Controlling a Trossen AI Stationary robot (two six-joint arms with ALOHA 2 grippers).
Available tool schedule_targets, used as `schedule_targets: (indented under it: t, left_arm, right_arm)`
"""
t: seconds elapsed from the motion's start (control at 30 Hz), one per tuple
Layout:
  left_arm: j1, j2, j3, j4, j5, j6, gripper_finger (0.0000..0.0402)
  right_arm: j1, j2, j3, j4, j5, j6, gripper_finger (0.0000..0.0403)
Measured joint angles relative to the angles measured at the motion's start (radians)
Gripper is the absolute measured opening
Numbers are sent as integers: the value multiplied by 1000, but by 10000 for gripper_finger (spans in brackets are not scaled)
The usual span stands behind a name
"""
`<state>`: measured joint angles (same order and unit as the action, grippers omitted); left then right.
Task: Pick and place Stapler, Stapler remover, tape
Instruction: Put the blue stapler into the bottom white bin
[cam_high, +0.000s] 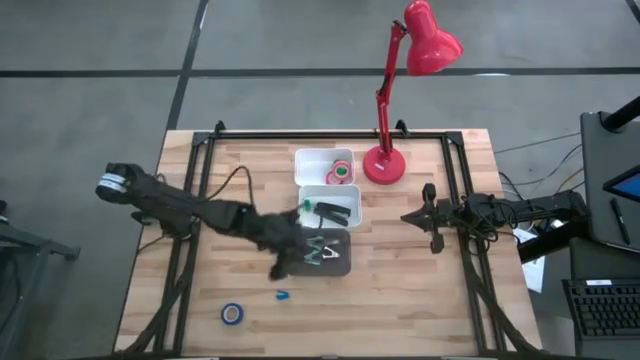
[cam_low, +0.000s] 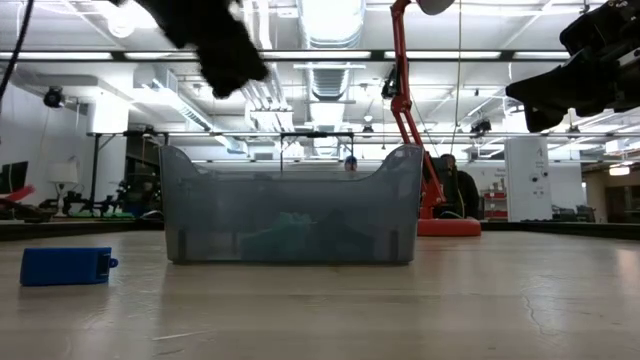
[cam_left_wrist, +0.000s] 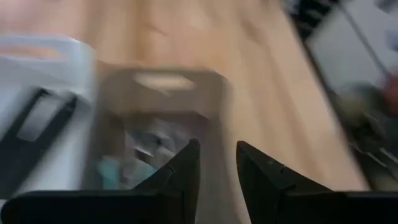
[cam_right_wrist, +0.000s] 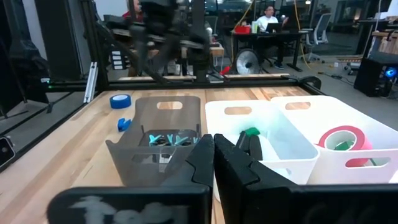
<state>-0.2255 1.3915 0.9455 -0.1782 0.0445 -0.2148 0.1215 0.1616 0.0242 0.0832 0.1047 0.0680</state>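
Observation:
My left gripper (cam_high: 288, 256) hovers over the near-left corner of the grey bin (cam_high: 330, 251), open by a narrow gap (cam_left_wrist: 217, 158) and holding nothing. Teal staple removers (cam_high: 322, 252) lie in that bin (cam_right_wrist: 166, 139). The black stapler (cam_high: 333, 211) lies in the middle white bin (cam_left_wrist: 37, 124). Red and green tape rolls (cam_high: 340, 172) sit in the far white bin (cam_right_wrist: 342, 138). A blue tape roll (cam_high: 232, 313) lies flat on the table near the front edge (cam_right_wrist: 120, 100). My right gripper (cam_high: 408, 217) waits to the right of the bins, shut (cam_right_wrist: 214, 149) and empty.
A small blue object (cam_high: 282, 296) lies on the wood just in front of the grey bin (cam_low: 65, 266). A red desk lamp (cam_high: 383, 163) stands on its round base to the right of the far white bin. Bare wood lies along the table's near side (cam_high: 400, 310).

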Motion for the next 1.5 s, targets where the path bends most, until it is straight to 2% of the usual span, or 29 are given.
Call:
schedule_targets:
  t: [0.17,0.33,0.53,0.77,1.07,1.17,1.5]
  left_arm:
    - [-159,-29,-1,-133,22,-139,106]
    - [-301,-4,-2,-177,16,-274,106]
    - [-408,69,-7,-175,-147,-408,106]
    - [-411,177,-20,-185,-178,-473,117]
    - [-396,256,-20,-189,-178,-518,219]
    - [-395,269,-20,-165,-178,-517,241]
    - [-391,329,-17,-144,-200,-466,244]
  right_arm:
    - [0,0,0,0,0,0,9]
    - [0,0,0,0,0,0,9]
    - [0,0,0,0,0,0,9]
    - [0,0,0,0,0,1,9]
    - [0,0,0,0,0,2,9]
    - [0,0,0,0,0,0,8]
    - [0,0,0,0,0,0,9]
